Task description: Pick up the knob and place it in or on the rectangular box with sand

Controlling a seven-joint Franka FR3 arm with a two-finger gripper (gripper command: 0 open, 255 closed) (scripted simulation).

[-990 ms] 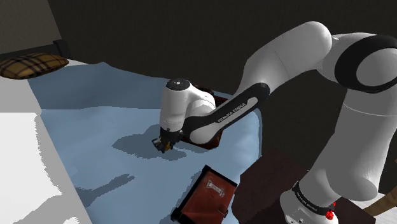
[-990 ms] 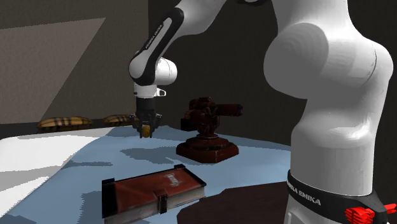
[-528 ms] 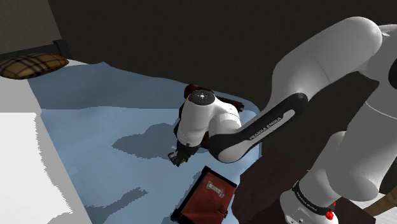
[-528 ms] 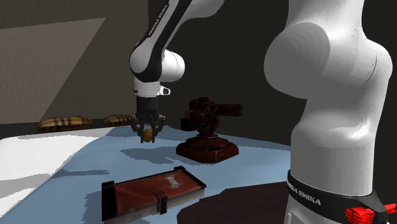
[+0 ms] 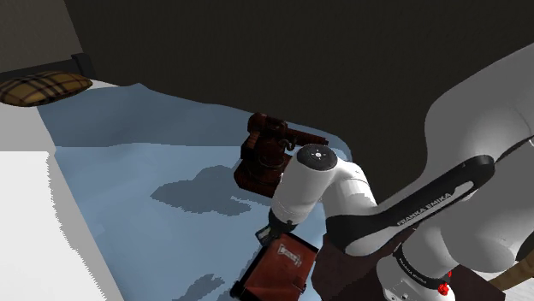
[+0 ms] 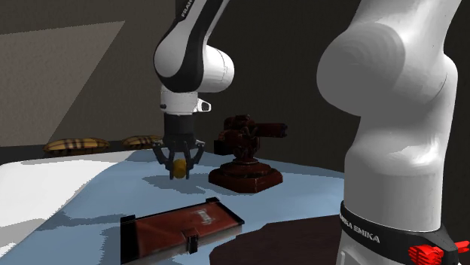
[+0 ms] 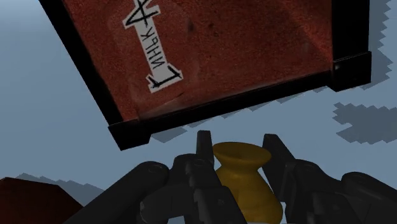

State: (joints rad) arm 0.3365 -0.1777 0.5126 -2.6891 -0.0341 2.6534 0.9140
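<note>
Over the shoulder view's lower middle, the white arm (image 5: 318,184) bends low above a pale blue surface (image 5: 128,188). Its black gripper (image 5: 268,233) just shows at the far end of the rectangular box (image 5: 278,272), a flat reddish-brown tray with black rims. Behind the arm stands a dark red machine-like object (image 5: 261,150), and a plaid cushion (image 5: 41,88) lies at the far left. From the second exterior view, the gripper hangs pointing down, clear of the surface, with a yellow knob (image 6: 179,167) clasped in its grip; the box lies lower and nearer the camera, apart from the knob. Seen from the wrist view, the two fingers (image 7: 205,156) close on either side of the knob. Its flared end points toward the box, whose black rim and white label (image 7: 153,48) with black lettering lie just beyond the fingertips. The knob hangs over the blue surface, beside the rim rather than over the reddish filling.
</note>
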